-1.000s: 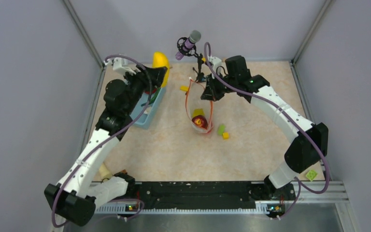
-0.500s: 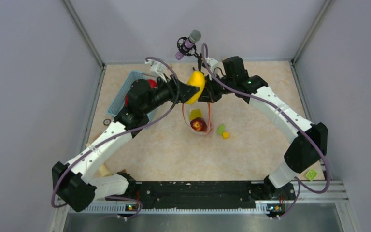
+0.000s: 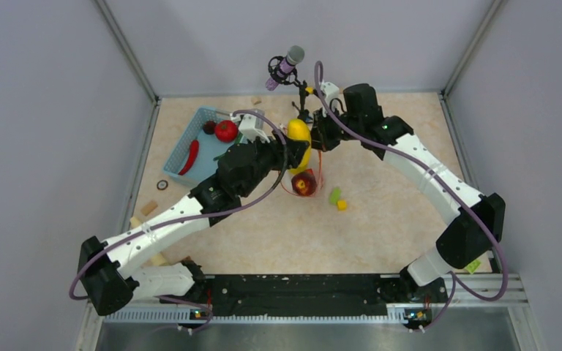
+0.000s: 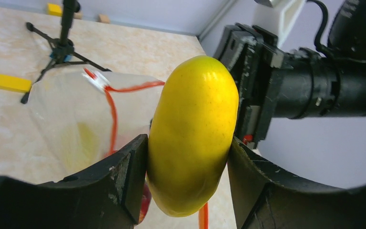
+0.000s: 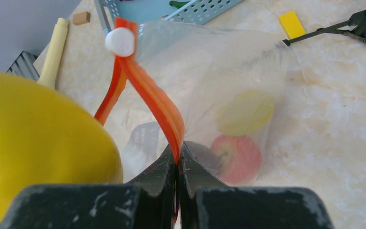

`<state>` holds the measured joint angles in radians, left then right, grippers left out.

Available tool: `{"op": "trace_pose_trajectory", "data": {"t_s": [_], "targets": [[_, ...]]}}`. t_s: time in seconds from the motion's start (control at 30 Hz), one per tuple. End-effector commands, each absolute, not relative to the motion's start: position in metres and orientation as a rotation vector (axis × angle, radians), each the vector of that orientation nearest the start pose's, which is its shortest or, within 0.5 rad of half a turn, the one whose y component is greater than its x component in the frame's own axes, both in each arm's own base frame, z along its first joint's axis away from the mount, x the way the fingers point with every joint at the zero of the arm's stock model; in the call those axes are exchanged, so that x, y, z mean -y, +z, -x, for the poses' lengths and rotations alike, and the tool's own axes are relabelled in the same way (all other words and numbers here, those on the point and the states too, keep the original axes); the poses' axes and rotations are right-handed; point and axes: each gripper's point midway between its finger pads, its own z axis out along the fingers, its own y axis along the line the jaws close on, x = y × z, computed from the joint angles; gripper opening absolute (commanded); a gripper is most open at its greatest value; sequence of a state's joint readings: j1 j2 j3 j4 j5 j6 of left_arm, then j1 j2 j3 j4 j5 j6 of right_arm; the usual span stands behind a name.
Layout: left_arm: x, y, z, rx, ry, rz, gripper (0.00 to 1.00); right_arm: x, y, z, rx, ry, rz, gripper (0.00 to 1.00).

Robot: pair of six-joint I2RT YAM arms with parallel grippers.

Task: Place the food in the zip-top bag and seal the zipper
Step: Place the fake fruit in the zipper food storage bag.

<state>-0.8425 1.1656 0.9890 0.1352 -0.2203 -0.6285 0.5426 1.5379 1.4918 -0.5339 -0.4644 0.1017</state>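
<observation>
A yellow banana-coloured food piece (image 3: pixel 298 137) (image 4: pixel 193 133) (image 5: pixel 33 138) hangs over the mouth of the zip-top bag (image 3: pixel 306 191) (image 4: pixel 71 109) (image 5: pixel 219 71), with my left gripper (image 3: pixel 293 150) (image 4: pixel 187 145) shut on it. My right gripper (image 3: pixel 320 139) (image 5: pixel 178 155) is shut on the orange-red zipper (image 5: pixel 147 86) (image 4: pixel 112 114) and holds that edge of the mouth up. Inside the clear bag lie a red fruit (image 3: pixel 304 183) (image 5: pixel 238 157) and a pale yellow piece (image 5: pixel 245 112). The banana piece is just left of my right fingers.
A light-blue basket (image 3: pixel 183 142) at the far left holds a red tomato (image 3: pixel 225 130), a red chili (image 3: pixel 190 156) and a dark piece (image 3: pixel 208 127). A microphone on a tripod (image 3: pixel 285 66) stands behind the bag. Small green (image 3: pixel 334 195) and yellow (image 3: pixel 342 205) blocks lie right of it.
My left arm has swung right from above the basket, carrying the yellow piece to the bag's mouth. The right gripper has kept its hold on the zipper, almost still.
</observation>
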Motion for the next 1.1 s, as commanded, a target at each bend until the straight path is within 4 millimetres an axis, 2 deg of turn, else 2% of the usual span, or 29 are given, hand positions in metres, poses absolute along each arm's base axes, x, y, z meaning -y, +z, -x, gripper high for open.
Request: {"op": "trace_pose_trajectory", "data": {"t_s": [0.0,0.23,0.43,0.47,0.5,0.6,0.73,0.93,1.07], "targets": [[0.284,0.352,-0.303,-1.602,-0.878,0.119,0.18,-0.297,0.296,-0.319,-1.972,0.895,0.740,0.00],[0.298,0.340,-0.311,-1.675,-0.833,0.090,0.26,-0.293,0.296,-0.322,-1.977,0.872,0.718,0.00],[0.297,0.339,-0.307,-1.655,-0.830,0.104,0.45,-0.292,0.295,-0.325,-1.989,0.870,0.697,0.00],[0.294,0.340,-0.307,-1.645,-0.826,0.114,0.48,-0.291,0.295,-0.325,-1.988,0.869,0.696,0.00],[0.292,0.340,-0.308,-1.636,-0.818,0.122,0.58,-0.291,0.296,-0.326,-1.987,0.867,0.693,0.00],[0.292,0.343,-0.305,-1.611,-0.834,0.109,0.74,-0.290,0.294,-0.329,-1.992,0.860,0.682,0.00],[0.294,0.345,-0.303,-1.607,-0.840,0.089,0.87,-0.290,0.293,-0.331,-1.996,0.860,0.678,0.00],[0.300,0.341,-0.308,-1.636,-0.811,0.061,0.96,-0.289,0.293,-0.332,-1.995,0.862,0.677,0.00],[0.294,0.346,-0.311,-1.628,-0.768,0.066,0.98,-0.288,0.293,-0.332,-1.996,0.861,0.677,0.00]]}}
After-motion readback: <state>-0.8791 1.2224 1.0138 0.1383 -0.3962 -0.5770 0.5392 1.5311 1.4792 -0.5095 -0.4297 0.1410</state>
